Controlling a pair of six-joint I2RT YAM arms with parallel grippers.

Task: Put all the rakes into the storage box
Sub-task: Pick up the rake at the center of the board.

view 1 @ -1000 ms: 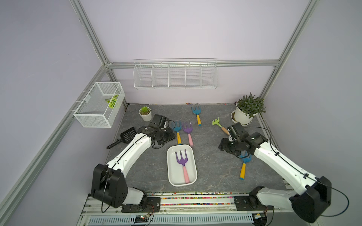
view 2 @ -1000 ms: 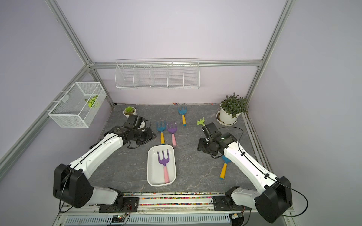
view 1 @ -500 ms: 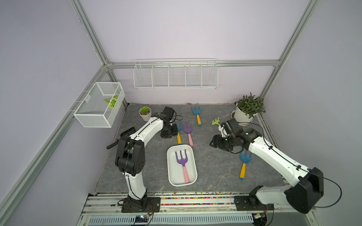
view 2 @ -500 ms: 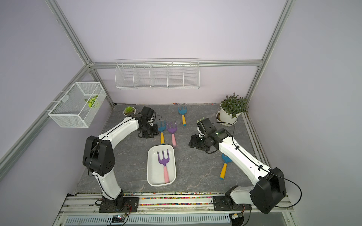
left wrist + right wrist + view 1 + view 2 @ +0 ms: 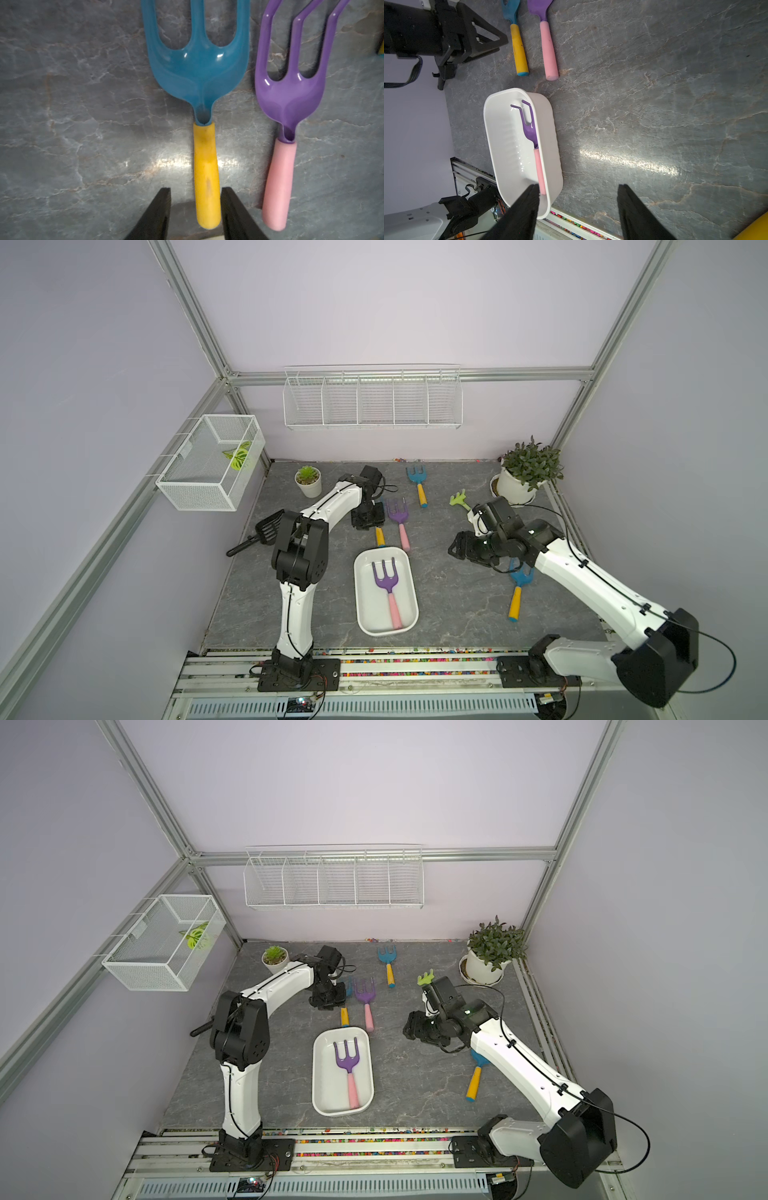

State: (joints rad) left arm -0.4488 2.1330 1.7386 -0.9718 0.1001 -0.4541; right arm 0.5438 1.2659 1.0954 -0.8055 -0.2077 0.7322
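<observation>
Jaws of the left gripper (image 5: pixel 196 190), newly arrived, stand apart astride the blue rake (image 5: pixel 197 68) handle, ready to clamp; right gripper (image 5: pixel 579 186) gapes empty.

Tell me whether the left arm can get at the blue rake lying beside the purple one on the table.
Probably yes. The left gripper straddles the yellow handle of the blue rake with open jaws, nothing between. The purple rake lies alongside, apart.

Twin high overviews; close wrist views, blue rake (image 5: pixel 197 62) in both
</observation>
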